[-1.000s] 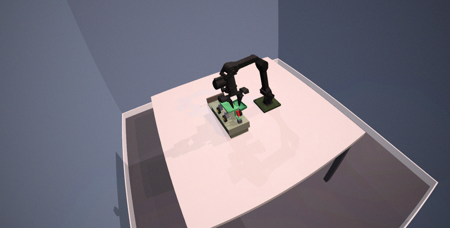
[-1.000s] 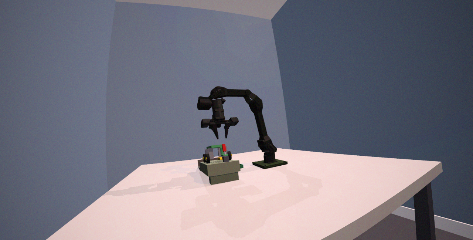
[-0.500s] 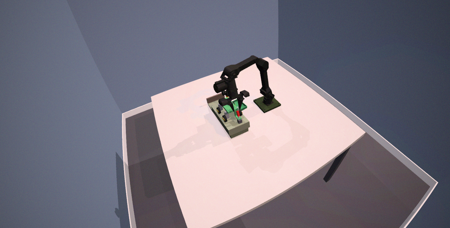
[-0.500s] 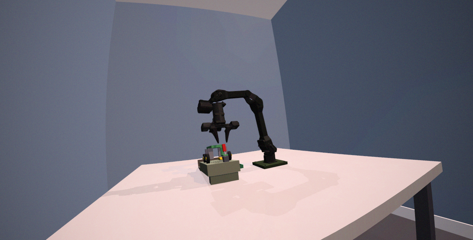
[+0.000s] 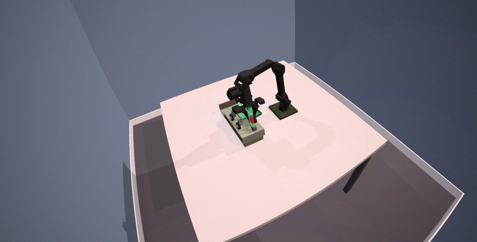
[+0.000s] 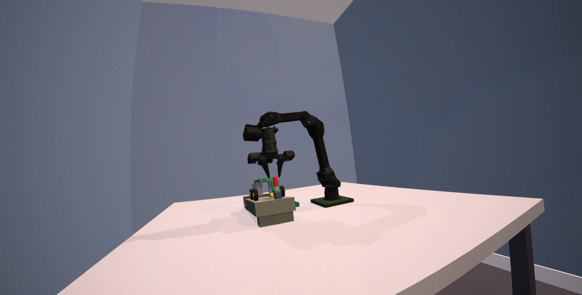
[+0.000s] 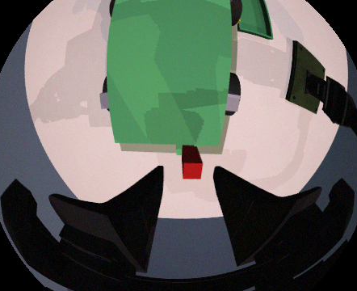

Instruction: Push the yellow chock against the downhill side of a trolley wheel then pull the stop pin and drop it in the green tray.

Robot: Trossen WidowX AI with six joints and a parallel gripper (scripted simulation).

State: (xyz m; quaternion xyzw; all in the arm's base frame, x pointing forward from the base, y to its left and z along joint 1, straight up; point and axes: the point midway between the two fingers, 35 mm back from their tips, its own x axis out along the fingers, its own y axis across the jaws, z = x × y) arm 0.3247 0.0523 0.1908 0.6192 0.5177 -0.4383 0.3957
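The green-topped trolley (image 5: 245, 115) (image 6: 262, 180) (image 7: 166, 81) stands on the ramp (image 5: 245, 136) (image 6: 274, 207). The stop pin's red head (image 5: 252, 120) (image 6: 275, 181) (image 7: 192, 170) stands up at the trolley's uphill end. My gripper (image 5: 252, 118) (image 6: 273, 176) (image 7: 190, 171) is partly open and empty, pointing down. Its fingertips are close above the red head, which appears between them in the wrist view. A small yellow patch (image 6: 271, 194), probably the chock, shows beyond the trolley's underside. Its handle and its contact with a wheel are hidden.
The green tray (image 5: 259, 114) (image 6: 297, 204) (image 7: 269, 35) lies beside the ramp, on the arm's side. The arm's base plate (image 5: 289, 111) (image 6: 321, 203) (image 7: 301, 86) stands farther out on that side. A brown end board (image 5: 226, 104) stands at the ramp's downhill end.
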